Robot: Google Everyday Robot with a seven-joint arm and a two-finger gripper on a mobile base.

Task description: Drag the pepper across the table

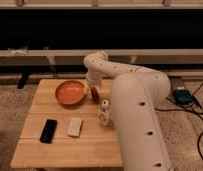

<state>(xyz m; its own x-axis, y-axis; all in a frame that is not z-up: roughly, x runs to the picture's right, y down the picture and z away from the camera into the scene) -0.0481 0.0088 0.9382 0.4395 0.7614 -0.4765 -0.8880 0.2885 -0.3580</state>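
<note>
The pepper (95, 94) is a small dark red shape lying on the light wooden table (65, 145), just right of the round orange bowl (70, 92). My gripper (93, 86) hangs from the white arm directly over the pepper's far end, right at it. The arm's large white body covers the table's right side.
A small white patterned bottle (103, 111) stands in front of the pepper. A black flat device (48, 130) and a pale rectangular block (75, 126) lie at the front left. The table's edges drop to a speckled floor. Cables and a blue box (183, 95) lie at the right.
</note>
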